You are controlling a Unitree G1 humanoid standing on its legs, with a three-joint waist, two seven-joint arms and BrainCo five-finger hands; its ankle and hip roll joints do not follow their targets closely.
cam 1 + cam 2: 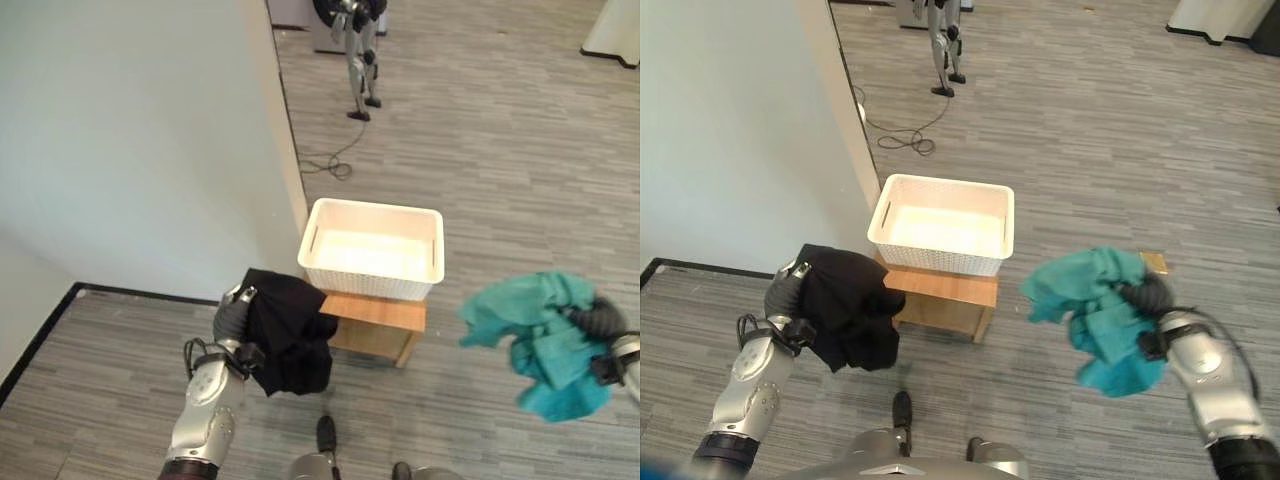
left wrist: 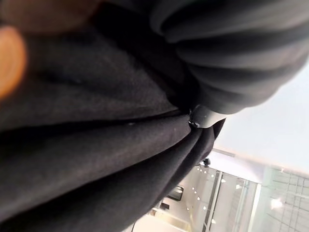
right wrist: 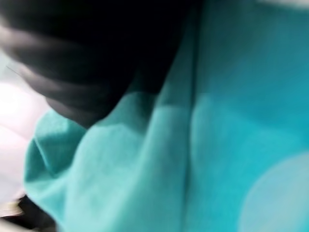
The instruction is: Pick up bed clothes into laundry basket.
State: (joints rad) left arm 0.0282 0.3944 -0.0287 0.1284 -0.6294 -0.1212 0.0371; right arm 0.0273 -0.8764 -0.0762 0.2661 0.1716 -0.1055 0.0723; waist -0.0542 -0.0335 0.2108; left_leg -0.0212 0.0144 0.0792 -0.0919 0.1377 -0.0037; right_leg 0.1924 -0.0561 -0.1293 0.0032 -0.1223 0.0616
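Dangling from right hand (image 1: pixel 1152 296): teal cloth (image 1: pixel 1095 315)

Two cloths, black (image 1: pixel 288 330) and teal (image 1: pixel 540 345); one basket (image 1: pixel 372 268).

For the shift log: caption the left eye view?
Black cloth in left robot hand, teal cloth in right, empty basket between.
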